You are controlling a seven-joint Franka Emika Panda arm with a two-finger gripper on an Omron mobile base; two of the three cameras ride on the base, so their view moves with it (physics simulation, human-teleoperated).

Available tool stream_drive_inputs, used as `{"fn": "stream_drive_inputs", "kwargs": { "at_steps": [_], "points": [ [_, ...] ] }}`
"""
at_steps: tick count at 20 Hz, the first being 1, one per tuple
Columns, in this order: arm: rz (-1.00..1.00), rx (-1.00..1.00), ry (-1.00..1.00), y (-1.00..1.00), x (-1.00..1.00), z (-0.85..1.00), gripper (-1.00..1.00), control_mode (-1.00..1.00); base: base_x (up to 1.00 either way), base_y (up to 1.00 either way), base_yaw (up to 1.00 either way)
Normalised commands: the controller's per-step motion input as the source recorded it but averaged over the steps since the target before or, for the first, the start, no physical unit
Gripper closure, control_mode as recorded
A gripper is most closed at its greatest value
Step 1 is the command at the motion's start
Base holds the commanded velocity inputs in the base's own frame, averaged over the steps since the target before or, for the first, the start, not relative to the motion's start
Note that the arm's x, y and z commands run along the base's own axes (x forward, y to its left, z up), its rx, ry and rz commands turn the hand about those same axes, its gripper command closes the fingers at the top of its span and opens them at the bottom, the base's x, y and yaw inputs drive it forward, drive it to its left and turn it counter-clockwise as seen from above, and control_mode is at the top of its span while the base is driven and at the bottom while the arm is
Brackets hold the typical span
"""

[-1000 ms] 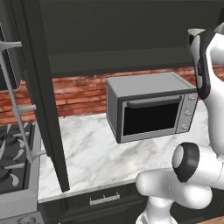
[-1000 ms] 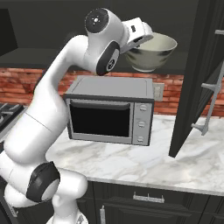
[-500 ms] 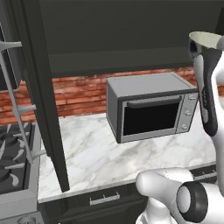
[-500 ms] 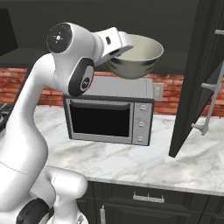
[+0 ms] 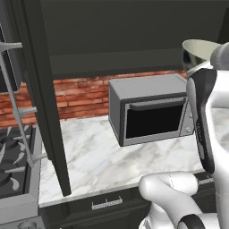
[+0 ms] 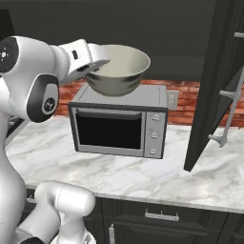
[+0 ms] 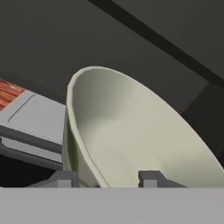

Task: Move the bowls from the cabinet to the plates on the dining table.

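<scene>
Pincer [image 6: 97, 66] grips the near rim of the grey-green bowl [image 6: 117, 70], one finger [image 7: 151, 178] inside the cream wall and one outside. It holds the bowl in the air, just right of the hand, above the boxy grey microwave [image 6: 119, 124]. Glossy and round, the bowl is deep with a mottled outside. Below lies the veined marble surface [image 6: 143, 176]; at far right stands the dark cabinet door [image 6: 214, 86] with its silver bar handle [image 6: 228, 105].
</scene>
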Motion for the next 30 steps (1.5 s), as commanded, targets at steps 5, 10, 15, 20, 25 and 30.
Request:
{"fn": "stream_drive_inputs", "kwargs": {
  "at_steps": [5,10,15,20,25,30],
  "points": [
    [0.08,0.0,0.05,0.41,-0.64,0.02,1.0,-1.0,0.0,0.0,0.0],
    [0.07,0.0,0.07,0.29,-0.29,0.0,1.0,-1.0,0.0,0.0,0.0],
    [0.12,-0.01,0.29,0.26,-0.34,-0.04,1.0,-1.0,0.0,0.0,0.0],
    [0.11,-0.02,0.06,0.24,-0.44,-0.14,1.0,-1.0,0.0,0.0,0.0],
    [0.1,-0.03,-0.19,0.28,-0.53,-0.06,1.0,-1.0,0.0,0.0,0.0],
    [0.11,-0.04,-0.22,0.27,-0.27,-0.16,1.0,-1.0,0.0,0.0,0.0]
  ]
}}
